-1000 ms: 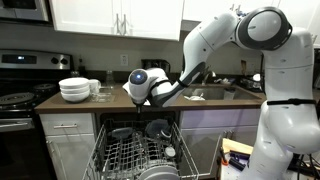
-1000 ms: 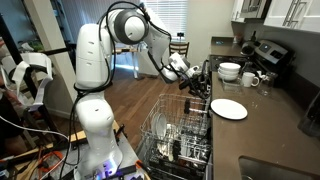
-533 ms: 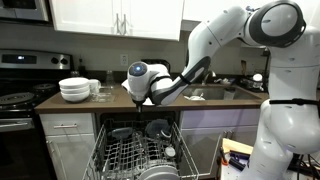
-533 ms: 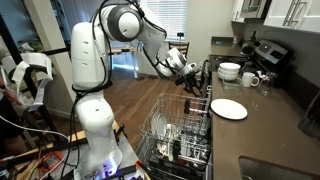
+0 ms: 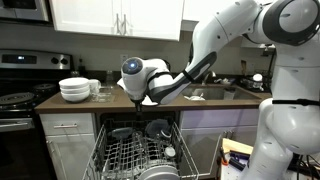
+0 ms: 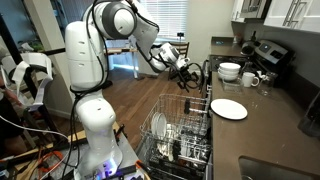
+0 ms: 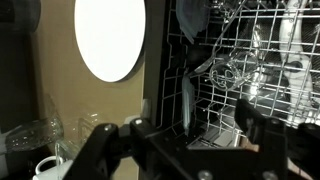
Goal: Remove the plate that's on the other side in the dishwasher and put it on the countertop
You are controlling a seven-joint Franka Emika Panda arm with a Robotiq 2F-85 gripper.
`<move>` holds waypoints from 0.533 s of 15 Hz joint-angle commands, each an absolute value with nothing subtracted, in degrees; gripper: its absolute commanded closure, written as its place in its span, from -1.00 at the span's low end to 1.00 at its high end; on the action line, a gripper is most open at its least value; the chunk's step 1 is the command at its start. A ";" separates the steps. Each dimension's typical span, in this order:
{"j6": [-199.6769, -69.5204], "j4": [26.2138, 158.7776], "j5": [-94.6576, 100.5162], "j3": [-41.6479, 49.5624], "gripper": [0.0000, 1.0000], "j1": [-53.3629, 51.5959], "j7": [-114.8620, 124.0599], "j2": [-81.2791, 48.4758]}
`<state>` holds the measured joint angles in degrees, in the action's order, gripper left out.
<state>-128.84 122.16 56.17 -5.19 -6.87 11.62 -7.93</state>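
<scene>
A round white plate lies flat on the dark brown countertop, beside the dishwasher. My gripper hovers open over the pulled-out wire rack, next to the counter's edge. Nothing is between its fingers. It stands apart from the plate. In the exterior view that faces the cabinets, my arm hides the plate. A white plate and dark dishes stand in the rack.
Stacked white bowls stand on the counter beside the black stove. A glass and a mug sit near the plate. The dishwasher door hangs open.
The jaws have opened wide. The arm has drawn up and back from the counter towards the rack side, while the plate stays flat on the countertop.
</scene>
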 commanded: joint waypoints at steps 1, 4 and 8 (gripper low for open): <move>-124.12 122.84 55.41 -6.31 -1.00 -8.15 9.86 -5.81; -119.76 122.64 55.18 -7.28 -1.00 -9.20 9.74 -5.50; -120.42 123.45 54.82 -8.39 -1.00 -9.68 8.94 -4.35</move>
